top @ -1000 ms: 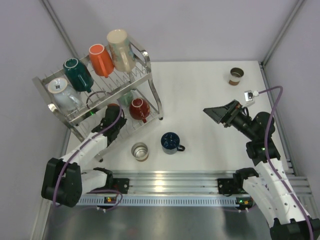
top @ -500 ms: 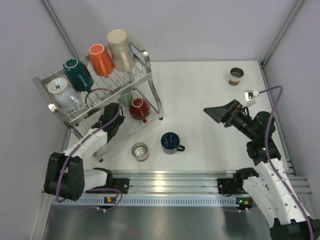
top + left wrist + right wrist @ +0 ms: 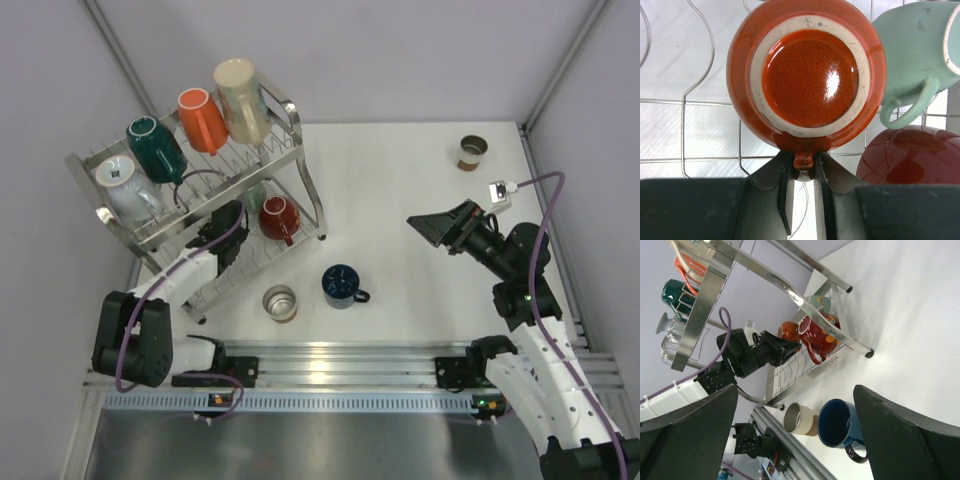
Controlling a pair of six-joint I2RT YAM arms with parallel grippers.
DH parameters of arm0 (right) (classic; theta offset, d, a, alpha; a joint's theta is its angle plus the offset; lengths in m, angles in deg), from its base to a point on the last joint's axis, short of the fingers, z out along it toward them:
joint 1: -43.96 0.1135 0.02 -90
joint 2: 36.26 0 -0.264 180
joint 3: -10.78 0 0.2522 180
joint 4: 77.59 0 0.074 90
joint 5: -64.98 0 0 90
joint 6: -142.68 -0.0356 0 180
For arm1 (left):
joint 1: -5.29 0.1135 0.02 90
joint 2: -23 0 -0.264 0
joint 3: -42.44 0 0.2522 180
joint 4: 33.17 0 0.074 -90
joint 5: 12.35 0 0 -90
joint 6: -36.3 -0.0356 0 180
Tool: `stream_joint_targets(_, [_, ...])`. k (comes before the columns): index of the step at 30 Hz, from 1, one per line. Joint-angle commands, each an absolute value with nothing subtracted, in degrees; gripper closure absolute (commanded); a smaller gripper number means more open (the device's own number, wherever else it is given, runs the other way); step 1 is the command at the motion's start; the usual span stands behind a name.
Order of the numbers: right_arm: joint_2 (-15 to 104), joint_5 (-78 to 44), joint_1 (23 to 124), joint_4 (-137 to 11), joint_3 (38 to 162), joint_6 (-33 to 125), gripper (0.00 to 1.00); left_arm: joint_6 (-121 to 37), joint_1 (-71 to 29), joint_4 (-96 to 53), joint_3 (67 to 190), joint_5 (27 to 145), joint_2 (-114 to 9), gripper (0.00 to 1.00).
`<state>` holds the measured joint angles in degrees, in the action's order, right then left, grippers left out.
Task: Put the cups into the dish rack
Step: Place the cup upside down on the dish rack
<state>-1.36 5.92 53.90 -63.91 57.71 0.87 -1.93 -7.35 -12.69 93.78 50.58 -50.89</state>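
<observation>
On the lower tier of the steel wire dish rack [image 3: 310, 196], the left hand [image 3: 802, 166] is clamped on the handle of the glossy orange-red ceramic cup [image 3: 810, 75]. Right of the rack, the right hand [image 3: 440, 226] gapes wide, holding nothing.

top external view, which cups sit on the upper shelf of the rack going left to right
pale cup → dark teal cup → orange cup → tall beige cup
</observation>
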Motion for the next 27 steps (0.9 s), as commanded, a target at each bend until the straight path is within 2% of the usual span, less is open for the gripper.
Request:
stream_joint_targets(1, [-1.89,5.04,53.19,-64.62,60.67,2.32,0.01,-3.86,-6.84,-15.64,97.07,47.16,-50.83,0.78])
stream_joint_targets(13, [-2.07,4.95,53.28,-64.36,60.58,2.58,0.01,-4.39,-5.87,-15.46,97.68,48.3,-52.15,0.66])
stream_joint_targets(27, [-3.21,4.95,53.28,-64.01,60.67,2.41,0.0,-5.62,-5.87,-17.65,93.12,54.71,-47.06,0.65])
